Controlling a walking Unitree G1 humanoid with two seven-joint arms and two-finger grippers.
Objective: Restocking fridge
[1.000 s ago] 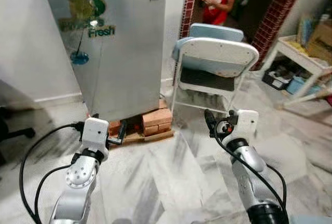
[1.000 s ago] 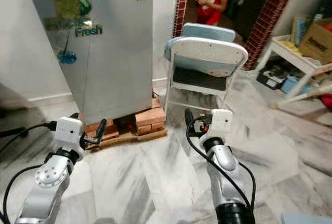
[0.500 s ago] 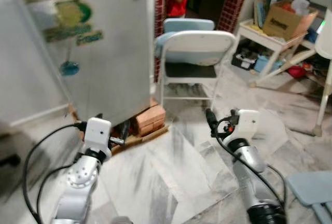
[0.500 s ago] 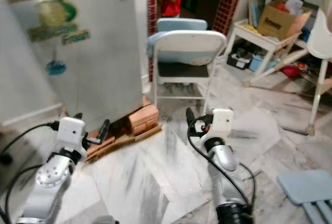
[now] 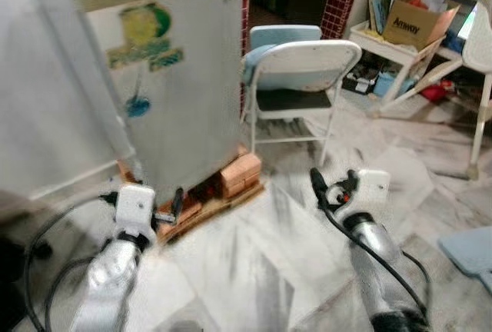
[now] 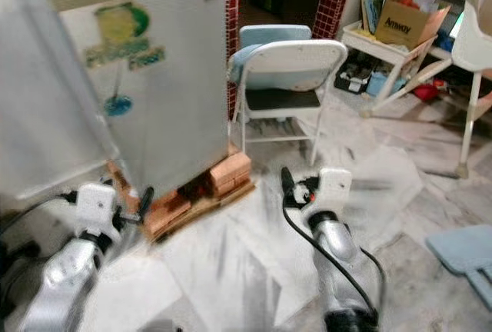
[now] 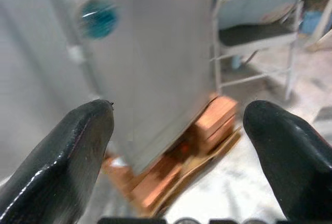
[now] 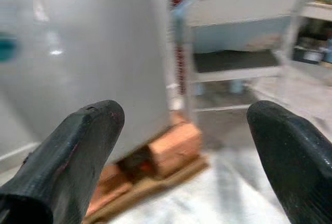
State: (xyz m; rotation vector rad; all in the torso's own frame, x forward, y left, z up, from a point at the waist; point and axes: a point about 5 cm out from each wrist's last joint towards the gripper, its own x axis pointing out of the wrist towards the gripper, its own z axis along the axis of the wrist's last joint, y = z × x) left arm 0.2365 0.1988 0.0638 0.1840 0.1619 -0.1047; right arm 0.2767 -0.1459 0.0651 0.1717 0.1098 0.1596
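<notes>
Closed fridge (image 5: 165,78) on bricks (image 5: 240,174), ahead of left hand (image 7: 176,130) and right hand (image 8: 181,130), both spread, empty

Before me stood one fridge (image 5: 165,78) on one stack of bricks (image 5: 231,180), two chairs (image 5: 300,71), one white table (image 5: 396,40) bearing one cardboard box (image 5: 413,21); I held out two grippers, left gripper (image 5: 175,203) and right gripper (image 5: 317,184).

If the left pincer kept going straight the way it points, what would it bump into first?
Probably the silver fridge, low down near the bricks it stands on. The left pincer is open and empty; depth is hard to judge.
</notes>
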